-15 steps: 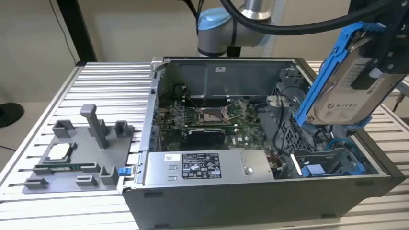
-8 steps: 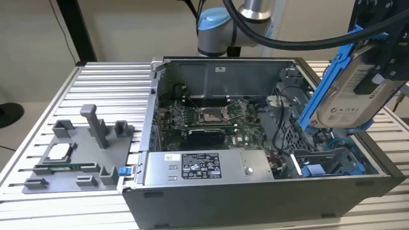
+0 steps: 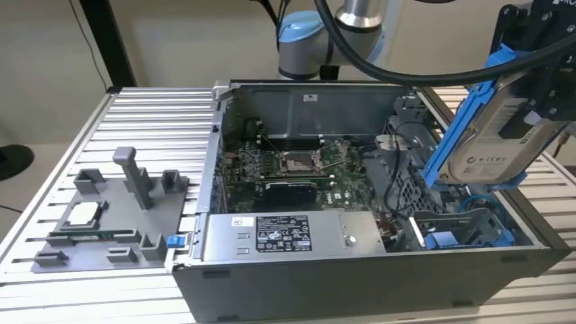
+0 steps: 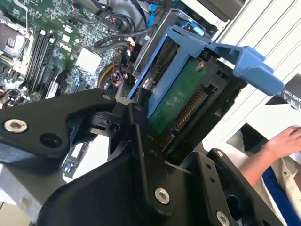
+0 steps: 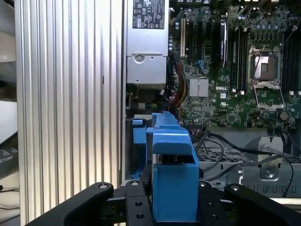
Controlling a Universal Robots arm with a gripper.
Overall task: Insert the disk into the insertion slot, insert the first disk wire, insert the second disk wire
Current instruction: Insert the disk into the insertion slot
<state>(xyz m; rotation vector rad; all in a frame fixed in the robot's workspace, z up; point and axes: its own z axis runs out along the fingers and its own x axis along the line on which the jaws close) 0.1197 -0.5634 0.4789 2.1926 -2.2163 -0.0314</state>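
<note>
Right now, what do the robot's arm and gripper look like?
The arm has silver-grey tube sections and a light blue joint cap, with a thick black cable looping alongside it. The gripper is matte black, built from flat, rounded linkage plates pinned together and dotted with silver screw heads.

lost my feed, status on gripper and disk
Gripper shut on disk. Held tilted above the open case, not yet slotted. Loose cables below; person's hand nearby.
</note>
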